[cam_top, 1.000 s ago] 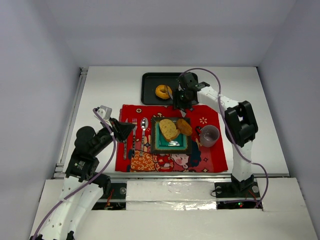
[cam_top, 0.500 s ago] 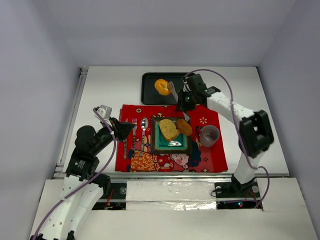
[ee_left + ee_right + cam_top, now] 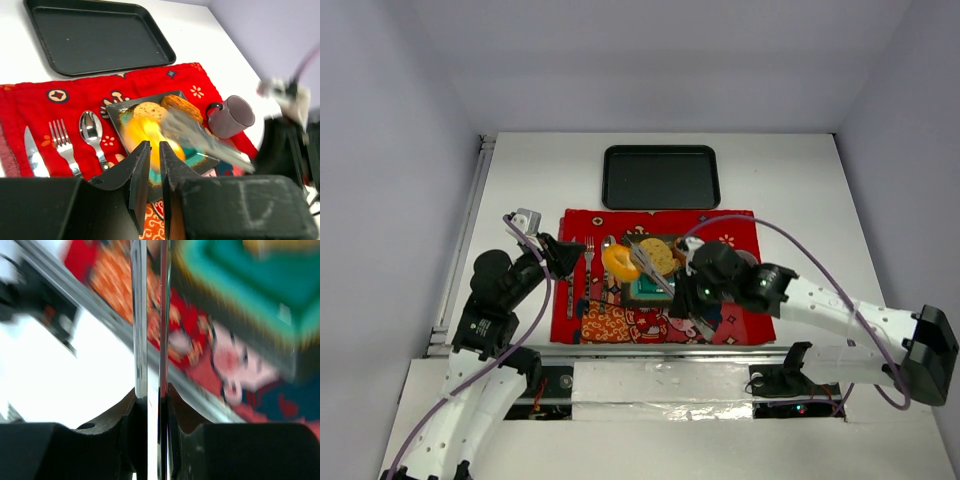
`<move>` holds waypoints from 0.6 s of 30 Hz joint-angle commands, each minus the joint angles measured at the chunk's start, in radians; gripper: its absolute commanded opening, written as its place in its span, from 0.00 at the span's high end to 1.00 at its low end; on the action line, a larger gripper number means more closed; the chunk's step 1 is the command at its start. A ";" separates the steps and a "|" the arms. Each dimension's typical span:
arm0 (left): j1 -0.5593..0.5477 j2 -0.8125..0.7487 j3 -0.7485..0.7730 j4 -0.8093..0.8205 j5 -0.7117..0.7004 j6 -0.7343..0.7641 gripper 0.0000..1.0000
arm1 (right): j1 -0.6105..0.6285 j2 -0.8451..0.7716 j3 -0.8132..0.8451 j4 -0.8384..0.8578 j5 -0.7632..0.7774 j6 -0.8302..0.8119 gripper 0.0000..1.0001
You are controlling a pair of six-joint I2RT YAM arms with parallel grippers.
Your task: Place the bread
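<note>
The ring-shaped bread [image 3: 620,262] hangs in the tips of metal tongs [image 3: 650,265] over the left edge of the dark teal plate [image 3: 650,292]. My right gripper [image 3: 692,292] is shut on the tongs' handles [image 3: 139,315]. Two oval toasted slices [image 3: 150,110] [image 3: 182,106] lie on the plate [image 3: 112,107]. In the left wrist view the ring bread [image 3: 142,132] and tongs [image 3: 210,140] are blurred. My left gripper [image 3: 565,258] is shut on nothing, left of the cutlery; its fingertips [image 3: 150,150] are close together.
A black tray [image 3: 662,177] lies at the back. A red patterned mat [image 3: 590,225] holds the plate, a fork [image 3: 588,265], a spoon [image 3: 91,127], a knife [image 3: 32,155] and a purple mug [image 3: 232,116]. My right arm stretches low across the mat's near right side.
My right arm swung from the black tray toward the near side, carrying the ring bread in the tongs to the plate's left edge. The tray now holds nothing. The left arm stayed still.
</note>
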 commanded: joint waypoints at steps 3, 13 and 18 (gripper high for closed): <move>0.005 -0.003 0.010 0.021 -0.038 0.005 0.88 | 0.102 -0.143 -0.099 -0.057 0.159 0.166 0.80; 0.005 -0.021 0.009 0.017 -0.050 0.002 0.88 | 0.211 -0.031 -0.102 -0.084 0.349 0.225 0.79; 0.005 -0.029 0.007 0.018 -0.049 0.003 0.88 | 0.220 -0.028 -0.081 -0.087 0.358 0.232 0.61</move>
